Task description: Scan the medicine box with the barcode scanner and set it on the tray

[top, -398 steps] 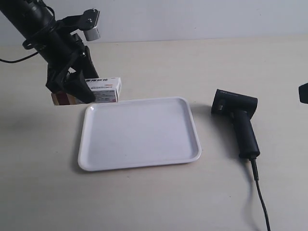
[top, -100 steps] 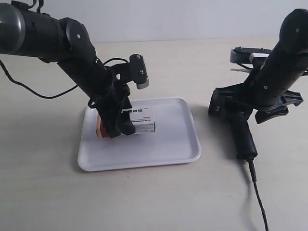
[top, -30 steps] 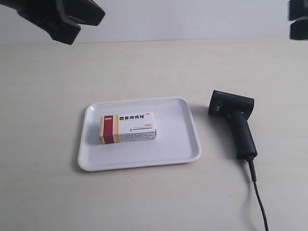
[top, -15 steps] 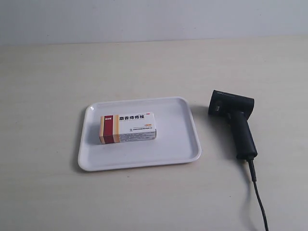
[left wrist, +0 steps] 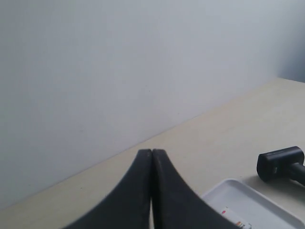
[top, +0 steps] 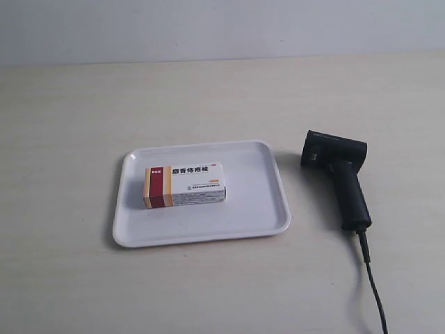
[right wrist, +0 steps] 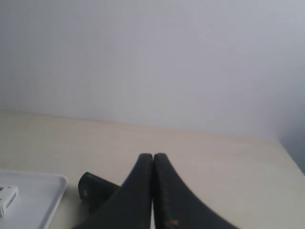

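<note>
The medicine box (top: 185, 186) lies flat in the left half of the white tray (top: 257, 202), its dark red and tan band toward the tray's left rim. The black barcode scanner (top: 341, 177) lies on the table to the tray's right, cable (top: 373, 278) trailing toward the front edge. Neither arm shows in the exterior view. My left gripper (left wrist: 151, 151) is shut with nothing in it, held high, with a corner of the tray (left wrist: 257, 202) and the scanner's head (left wrist: 280, 162) far below. My right gripper (right wrist: 153, 155) is also shut and empty, above the scanner (right wrist: 95, 187); the box (right wrist: 7, 199) sits at the frame edge.
A pale wall (top: 222, 28) bounds the far side of the beige table (top: 69, 278). The scanner's cable runs off the front right of the exterior view.
A second ago dark parts of both arms showed at the exterior view's top corners; they have withdrawn out of frame. Box, tray and scanner have not moved.
</note>
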`<state>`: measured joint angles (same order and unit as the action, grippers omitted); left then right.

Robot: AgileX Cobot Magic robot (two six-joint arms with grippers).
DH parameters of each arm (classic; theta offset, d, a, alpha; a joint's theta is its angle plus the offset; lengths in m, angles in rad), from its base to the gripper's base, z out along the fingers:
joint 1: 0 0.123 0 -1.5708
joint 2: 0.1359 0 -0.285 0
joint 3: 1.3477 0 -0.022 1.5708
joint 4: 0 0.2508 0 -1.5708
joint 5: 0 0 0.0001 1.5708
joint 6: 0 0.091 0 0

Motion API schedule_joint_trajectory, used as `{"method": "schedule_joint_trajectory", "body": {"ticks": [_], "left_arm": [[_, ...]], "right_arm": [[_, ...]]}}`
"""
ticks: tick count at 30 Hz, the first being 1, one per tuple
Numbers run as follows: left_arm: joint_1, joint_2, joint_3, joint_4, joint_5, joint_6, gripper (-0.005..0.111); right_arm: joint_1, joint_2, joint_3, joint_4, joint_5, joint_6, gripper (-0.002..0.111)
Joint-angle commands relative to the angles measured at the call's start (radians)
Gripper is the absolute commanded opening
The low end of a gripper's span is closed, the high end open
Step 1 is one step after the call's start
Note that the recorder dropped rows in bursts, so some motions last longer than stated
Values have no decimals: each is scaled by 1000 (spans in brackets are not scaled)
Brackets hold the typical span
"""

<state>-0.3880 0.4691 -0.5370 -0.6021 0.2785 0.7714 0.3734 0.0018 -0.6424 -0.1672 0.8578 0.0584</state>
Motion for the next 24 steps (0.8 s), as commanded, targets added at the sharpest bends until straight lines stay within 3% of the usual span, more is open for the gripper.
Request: {"method": "schedule_joint_trajectory", "body": {"ticks": [1,7,24], "left_arm": [[5,-62,20,-4,7,-15,0],[5,-108,97,-5,32,-73,0],[5,-178,95,-3,29,-73,0]], "right_arm": [[-1,-2,10,36,29,5,0],[-1,-2,10,67,27,78,0],[-1,-2,10,69,27,81,0]]}}
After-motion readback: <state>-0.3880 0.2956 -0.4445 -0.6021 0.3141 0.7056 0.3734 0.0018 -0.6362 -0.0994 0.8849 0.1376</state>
